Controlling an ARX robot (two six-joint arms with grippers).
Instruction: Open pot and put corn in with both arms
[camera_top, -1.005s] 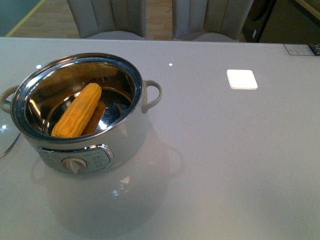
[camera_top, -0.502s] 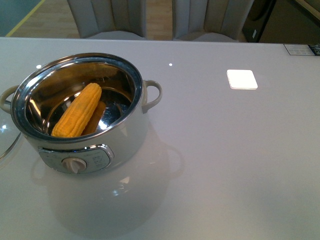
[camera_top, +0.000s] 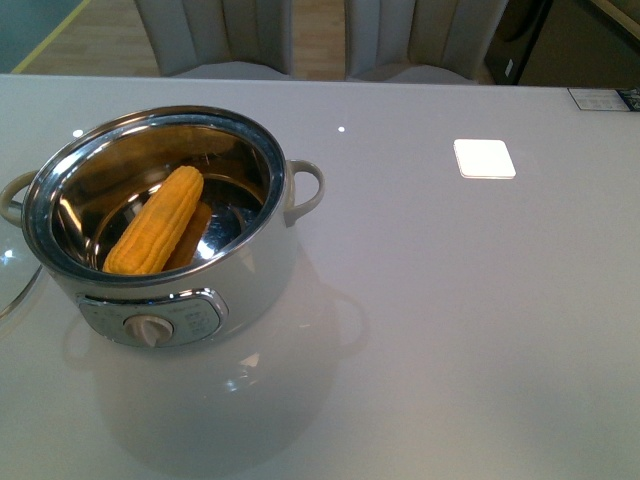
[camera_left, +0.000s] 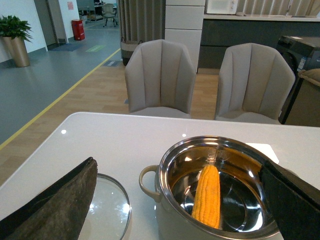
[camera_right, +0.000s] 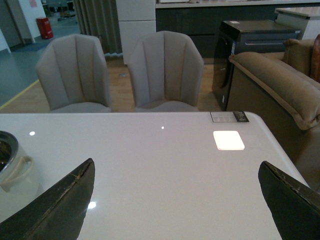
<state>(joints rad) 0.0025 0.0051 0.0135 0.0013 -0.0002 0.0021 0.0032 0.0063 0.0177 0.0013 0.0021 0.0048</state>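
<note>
The white pot (camera_top: 255, 275) stands open at the left of the table, its steel bowl holding an ear of corn and its cream dial facing me. The yellow-orange corn (camera_top: 155, 222) lies slanted inside the bowl. It also shows in the left wrist view (camera_left: 207, 196), inside the pot (camera_left: 165, 220). My left gripper (camera_left: 182, 210) is open and empty, raised near the pot with its fingers wide apart. My right gripper (camera_right: 177, 207) is open and empty above bare table, with one pot handle (camera_right: 15, 175) off to its side. Neither arm shows in the front view.
The glass lid (camera_left: 107, 207) lies flat on the table beside the pot; its edge shows in the front view (camera_top: 15, 285). A white square patch (camera_top: 484, 158) sits at the far right of the table. Grey chairs (camera_top: 215, 35) stand behind the far edge.
</note>
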